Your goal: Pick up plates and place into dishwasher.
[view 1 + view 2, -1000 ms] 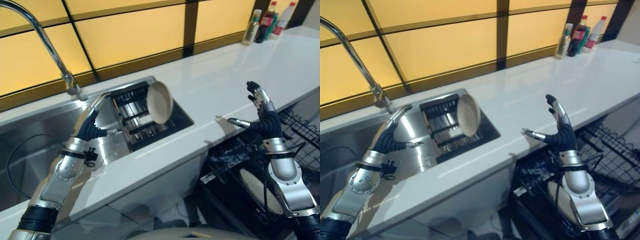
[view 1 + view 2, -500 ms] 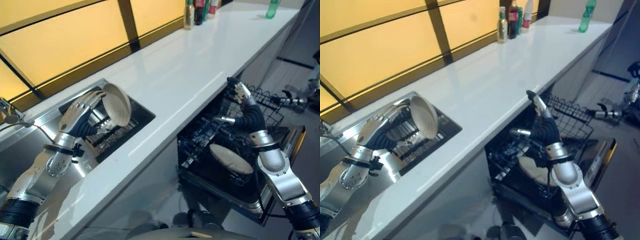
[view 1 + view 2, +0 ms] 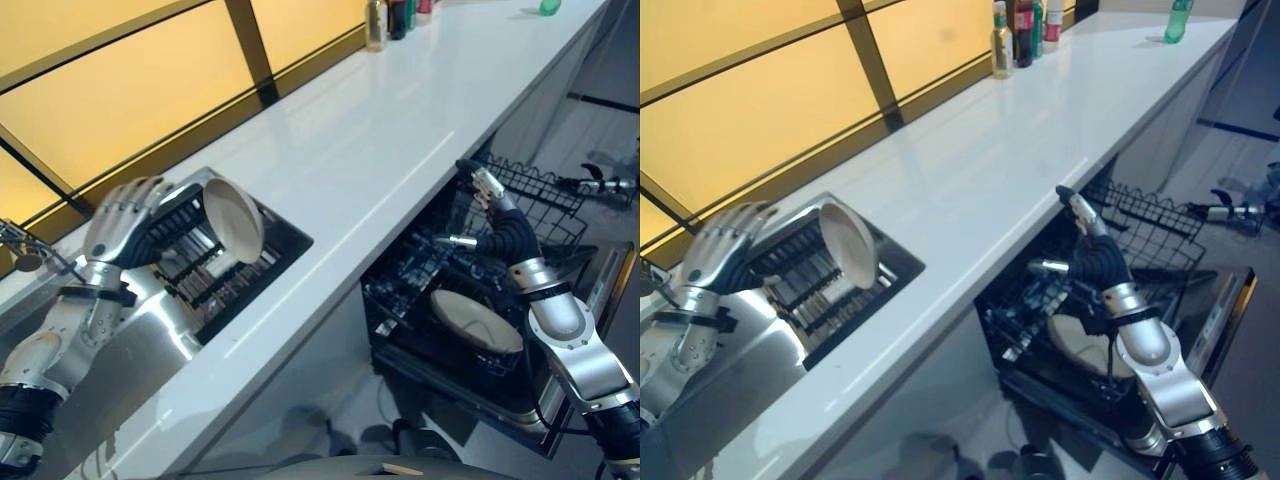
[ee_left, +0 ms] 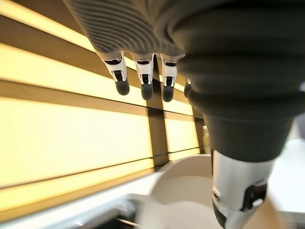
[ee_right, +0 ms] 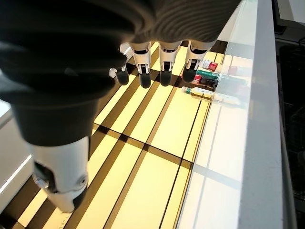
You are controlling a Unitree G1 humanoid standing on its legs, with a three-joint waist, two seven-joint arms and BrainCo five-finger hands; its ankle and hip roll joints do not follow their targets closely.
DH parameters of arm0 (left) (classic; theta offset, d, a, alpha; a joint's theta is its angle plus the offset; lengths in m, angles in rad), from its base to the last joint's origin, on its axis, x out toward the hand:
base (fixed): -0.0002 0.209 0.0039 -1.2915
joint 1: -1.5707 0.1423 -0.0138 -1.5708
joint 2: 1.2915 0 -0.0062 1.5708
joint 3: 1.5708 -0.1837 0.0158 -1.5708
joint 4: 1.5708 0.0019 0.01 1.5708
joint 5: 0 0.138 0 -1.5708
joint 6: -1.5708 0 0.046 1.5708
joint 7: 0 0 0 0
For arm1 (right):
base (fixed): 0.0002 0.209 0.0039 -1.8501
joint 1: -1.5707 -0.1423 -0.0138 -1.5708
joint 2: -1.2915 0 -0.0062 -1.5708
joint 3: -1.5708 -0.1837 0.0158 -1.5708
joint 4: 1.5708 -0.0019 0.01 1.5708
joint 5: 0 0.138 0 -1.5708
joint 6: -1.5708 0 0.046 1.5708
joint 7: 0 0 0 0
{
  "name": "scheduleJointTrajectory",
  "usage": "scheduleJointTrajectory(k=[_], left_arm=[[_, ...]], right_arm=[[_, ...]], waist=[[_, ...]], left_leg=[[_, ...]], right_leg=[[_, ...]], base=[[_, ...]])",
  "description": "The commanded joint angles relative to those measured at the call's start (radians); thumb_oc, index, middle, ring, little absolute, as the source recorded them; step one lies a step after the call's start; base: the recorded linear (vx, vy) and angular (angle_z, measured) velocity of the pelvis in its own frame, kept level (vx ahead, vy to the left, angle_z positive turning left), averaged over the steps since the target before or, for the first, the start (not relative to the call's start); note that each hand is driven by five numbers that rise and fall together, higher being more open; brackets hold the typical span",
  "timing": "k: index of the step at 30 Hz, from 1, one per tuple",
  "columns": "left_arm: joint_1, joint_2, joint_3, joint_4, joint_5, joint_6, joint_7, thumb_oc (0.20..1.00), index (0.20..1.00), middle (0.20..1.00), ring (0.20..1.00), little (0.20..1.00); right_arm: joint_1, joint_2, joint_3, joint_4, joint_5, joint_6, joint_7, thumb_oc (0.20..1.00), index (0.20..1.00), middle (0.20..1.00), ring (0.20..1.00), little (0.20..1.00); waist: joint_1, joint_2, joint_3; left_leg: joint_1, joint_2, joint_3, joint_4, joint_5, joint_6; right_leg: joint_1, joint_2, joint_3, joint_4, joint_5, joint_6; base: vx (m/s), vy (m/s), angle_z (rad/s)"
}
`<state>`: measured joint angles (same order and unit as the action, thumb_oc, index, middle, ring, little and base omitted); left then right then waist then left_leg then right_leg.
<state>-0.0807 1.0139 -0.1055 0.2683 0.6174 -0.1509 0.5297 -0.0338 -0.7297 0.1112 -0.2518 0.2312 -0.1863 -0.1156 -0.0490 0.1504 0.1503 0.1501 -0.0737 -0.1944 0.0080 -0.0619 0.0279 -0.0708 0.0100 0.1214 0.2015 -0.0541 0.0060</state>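
Standing on edge in the dark rack (image 3: 215, 262) set in the sink recess, a cream plate (image 3: 233, 219) leans with its hollow face away from the white tabletop (image 3: 380, 130). The left hand (image 3: 122, 222) hovers just beside it on the window side, its fingers (image 3: 150, 190) spread and nearly straight, holding nothing; the left wrist view shows the fingertips apart from the thumb with the plate's rim (image 4: 181, 191) below them. Whether any fingertip touches the plate cannot be told.

Off the front edge of the tabletop the dishwasher (image 3: 470, 350) is open, its black wire rack (image 3: 530, 200) pulled out. A second plate (image 3: 476, 322) lies tilted in the lower basket. The right hand (image 3: 493, 225) is raised above that basket, close to the tabletop's edge, fingers (image 3: 480, 185) extended upward and thumb stuck out sideways, empty.

At the far end of the tabletop, against the amber window panels (image 3: 120, 90), stand several bottles (image 3: 1018, 20), and a green bottle (image 3: 1178, 20) stands apart from them near the corner.
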Motion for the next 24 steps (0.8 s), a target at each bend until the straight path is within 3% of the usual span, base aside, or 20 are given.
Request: scheduleJointTrajectory(k=[1, 10, 20, 24], left_arm=[[-0.025, 0.081, 0.022, 0.016, 0.043, 0.061, 0.097, 1.000, 1.000, 1.000, 1.000, 1.000], [-0.096, 0.073, -0.085, 0.065, 0.072, 0.127, 0.147, 1.000, 1.000, 1.000, 1.000, 1.000], [-0.197, 0.016, -0.184, 0.093, 0.151, 0.103, 0.335, 1.000, 1.000, 1.000, 1.000, 1.000], [-0.246, -0.007, -0.228, 0.120, 0.140, 0.141, 0.402, 1.000, 1.000, 1.000, 1.000, 1.000]], right_arm=[[0.020, -0.049, -0.036, -0.022, 0.048, -0.030, 0.001, 1.000, 1.000, 1.000, 1.000, 1.000], [0.014, -0.096, -0.021, -0.011, 0.056, -0.011, 0.027, 1.000, 1.000, 1.000, 1.000, 1.000], [-0.009, -0.168, -0.031, 0.014, 0.078, -0.003, 0.068, 1.000, 1.000, 1.000, 1.000, 1.000], [-0.019, -0.190, -0.031, 0.029, 0.080, -0.005, 0.093, 1.000, 1.000, 1.000, 1.000, 1.000]], waist=[[-0.011, -0.038, -0.051], [-0.051, 0.003, -0.013], [-0.106, 0.041, 0.046], [-0.126, 0.057, 0.057]], left_leg=[[-0.090, -0.045, 0.032, -0.006, 0.019, -0.004], [-0.086, -0.064, 0.055, 0.002, 0.007, 0.008], [-0.122, -0.085, 0.106, 0.037, 0.008, 0.011], [-0.136, -0.090, 0.128, 0.050, 0.007, 0.011]], right_leg=[[0.076, -0.040, -0.030, -0.112, -0.001, 0.064], [0.025, -0.056, -0.013, -0.046, -0.011, 0.082], [-0.051, -0.062, 0.020, 0.017, -0.014, 0.092], [-0.072, -0.063, 0.034, 0.025, -0.011, 0.092]], base=[[0.08, 0.105, 0.05], [0.08, 0.132, 0.02], [0.08, 0.121, -0.16], [0.08, 0.112, -0.11]])
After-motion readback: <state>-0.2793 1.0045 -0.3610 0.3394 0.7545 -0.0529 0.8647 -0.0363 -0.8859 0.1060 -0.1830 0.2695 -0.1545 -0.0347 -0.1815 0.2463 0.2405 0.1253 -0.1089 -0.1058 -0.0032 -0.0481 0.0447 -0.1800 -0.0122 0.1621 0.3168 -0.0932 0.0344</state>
